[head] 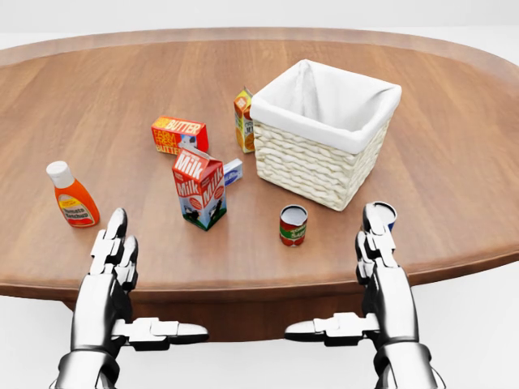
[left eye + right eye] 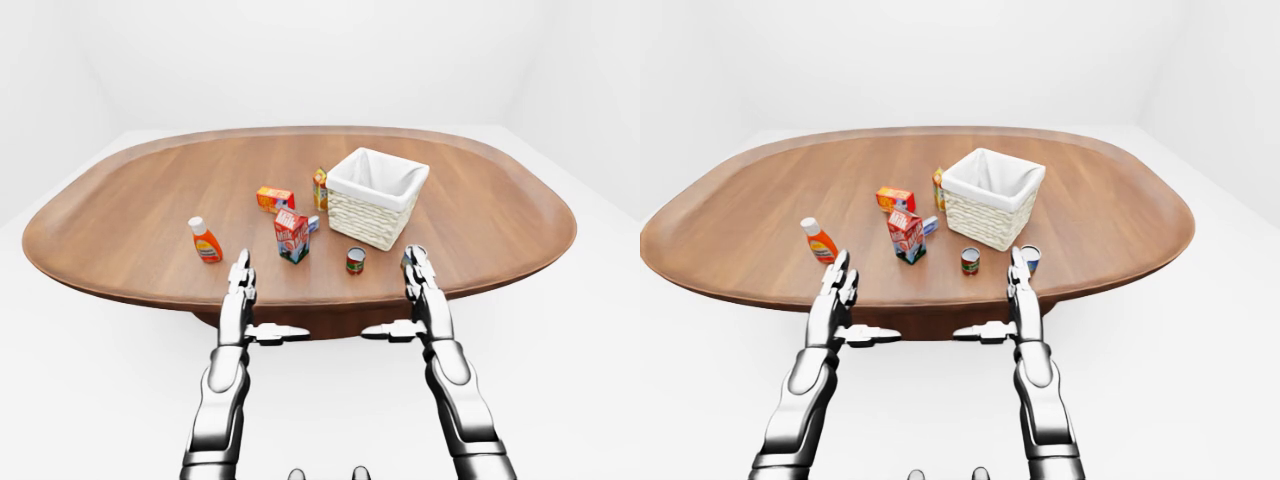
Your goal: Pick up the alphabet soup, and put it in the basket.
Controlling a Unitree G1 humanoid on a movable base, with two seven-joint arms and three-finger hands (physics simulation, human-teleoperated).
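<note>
Alphabet soup (image 1: 293, 224): a small upright can on the bench (image 1: 122, 97), just beside the basket (image 1: 324, 154). Probably rigid, light, smooth-walled; best gripped around its sides. Right hand (image 1: 381, 243) and left hand (image 1: 113, 251) open, empty.

Oval wood table (image 2: 120, 215), white rm.

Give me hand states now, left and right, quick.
Left hand: open, fingers straight, thumb out sideways, holding nothing.
Right hand: open, fingers straight, holding nothing; a can sits just beyond its fingertips, contact cannot be told.
</note>
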